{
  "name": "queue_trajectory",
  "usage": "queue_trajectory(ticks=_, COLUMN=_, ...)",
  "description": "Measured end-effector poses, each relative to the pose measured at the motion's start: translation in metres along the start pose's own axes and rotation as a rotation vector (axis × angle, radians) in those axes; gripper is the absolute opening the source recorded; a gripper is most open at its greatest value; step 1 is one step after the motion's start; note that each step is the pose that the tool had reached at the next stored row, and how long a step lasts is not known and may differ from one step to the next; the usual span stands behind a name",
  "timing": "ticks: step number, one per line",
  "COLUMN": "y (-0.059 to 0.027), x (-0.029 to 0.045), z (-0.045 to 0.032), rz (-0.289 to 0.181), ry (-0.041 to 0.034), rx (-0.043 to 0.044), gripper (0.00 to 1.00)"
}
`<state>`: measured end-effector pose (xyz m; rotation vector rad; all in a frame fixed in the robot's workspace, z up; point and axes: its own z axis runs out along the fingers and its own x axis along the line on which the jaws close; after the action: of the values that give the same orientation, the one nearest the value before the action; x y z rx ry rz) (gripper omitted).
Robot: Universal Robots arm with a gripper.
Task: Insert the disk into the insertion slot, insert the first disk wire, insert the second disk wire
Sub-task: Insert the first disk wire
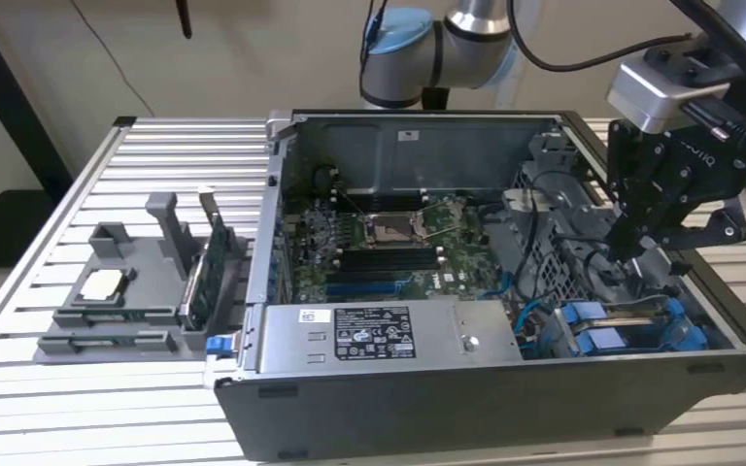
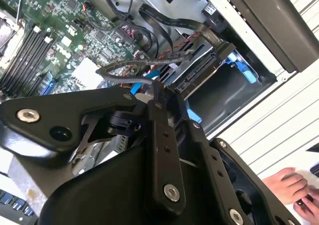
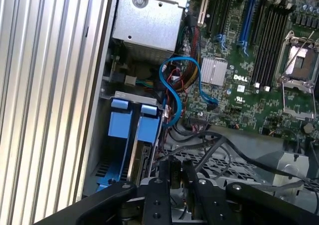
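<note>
The disk (image 3: 138, 161) lies in the insertion slot (image 3: 115, 93) at the corner of the open computer case, its blue carrier tabs (image 3: 134, 125) facing out. In the exterior view the blue carrier (image 1: 606, 335) shows at the case's near right corner. My gripper (image 1: 624, 248) hangs just above and behind that bay. In both wrist views the fingertips (image 3: 168, 169) stand close together, shut on a grey disk wire (image 2: 124, 76) that runs up to the gripper (image 2: 155, 88). In the second wrist view the disk's rear edge (image 2: 197, 73) sits a short way beyond the fingertips.
The grey power-supply box (image 1: 373, 335) fills the case's front, with the motherboard (image 1: 387, 243) behind it. A loose blue cable (image 3: 169, 85) and black cables (image 3: 224, 145) crowd the bay. A grey stand (image 1: 127, 291) with parts is at the exterior view's left. A person's hand (image 2: 291, 185) rests outside the case.
</note>
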<state>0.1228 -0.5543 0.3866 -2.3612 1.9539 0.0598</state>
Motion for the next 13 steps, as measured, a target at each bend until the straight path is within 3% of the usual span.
queue_trajectory(ticks=13, y=0.0032, x=-0.0005, z=0.0000, rz=0.000, ry=-0.0008, rx=0.0051, gripper=0.25)
